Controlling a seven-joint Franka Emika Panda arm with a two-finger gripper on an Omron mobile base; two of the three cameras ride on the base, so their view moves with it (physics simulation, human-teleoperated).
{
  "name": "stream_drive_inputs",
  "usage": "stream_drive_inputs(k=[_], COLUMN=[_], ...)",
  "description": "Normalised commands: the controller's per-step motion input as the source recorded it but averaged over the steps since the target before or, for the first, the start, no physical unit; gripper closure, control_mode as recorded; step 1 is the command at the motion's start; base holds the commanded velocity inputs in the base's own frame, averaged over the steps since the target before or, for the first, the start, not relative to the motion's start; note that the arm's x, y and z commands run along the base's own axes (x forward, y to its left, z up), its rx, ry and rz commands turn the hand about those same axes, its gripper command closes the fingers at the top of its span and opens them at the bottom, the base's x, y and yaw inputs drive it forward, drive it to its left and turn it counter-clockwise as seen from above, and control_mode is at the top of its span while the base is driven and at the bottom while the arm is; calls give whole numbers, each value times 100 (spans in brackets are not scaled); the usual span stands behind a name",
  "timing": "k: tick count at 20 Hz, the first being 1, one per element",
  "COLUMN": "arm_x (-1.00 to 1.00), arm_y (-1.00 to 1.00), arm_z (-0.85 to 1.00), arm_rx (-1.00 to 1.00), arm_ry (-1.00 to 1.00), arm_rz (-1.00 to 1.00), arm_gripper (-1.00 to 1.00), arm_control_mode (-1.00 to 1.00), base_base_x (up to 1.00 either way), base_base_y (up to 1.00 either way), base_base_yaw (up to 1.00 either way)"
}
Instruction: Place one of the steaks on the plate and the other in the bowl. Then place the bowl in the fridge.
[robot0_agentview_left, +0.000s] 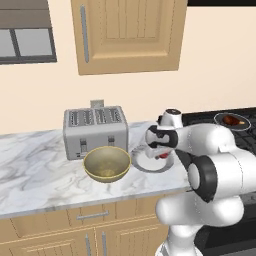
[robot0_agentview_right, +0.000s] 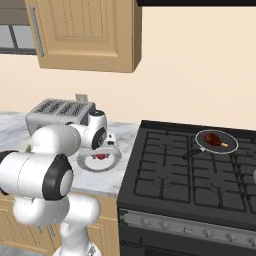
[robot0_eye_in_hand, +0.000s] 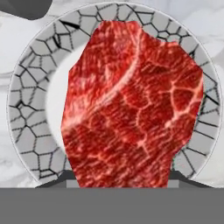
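While no writing is showing anywhere, the tan-yellow bowl (robot0_agentview_left: 107, 163) is sitting left of centre in the left base view, rounded and smooth, on the marble counter (robot0_agentview_left: 35, 165) before a steel toaster (robot0_agentview_left: 95, 131). Right of it, the gripper (robot0_agentview_left: 161, 152) is hanging over the crackle-patterned plate (robot0_agentview_left: 145, 163), fingers clenching the bright red steak (robot0_eye_in_hand: 131, 109), marbled and flat. At far right, the dark drumstick (robot0_agentview_right: 215, 140) is lying in a pan (robot0_agentview_right: 202, 141) on the black stove (robot0_agentview_right: 190, 175).
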Motion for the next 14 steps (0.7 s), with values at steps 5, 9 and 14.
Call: stream_drive_inputs(k=[5,9,14], arm_x=[40,15,0], arm_y=[3,10,10], arm_z=[-29,-38,-28], arm_rx=[0,0,0], arm_ry=[6,5,1], arm_rz=[8,5,2], arm_gripper=[100,100,100], arm_control_mode=[-100,-100,-100], base_base_x=[0,0,0], base_base_y=[0,0,0], base_base_yaw=[0,0,0])
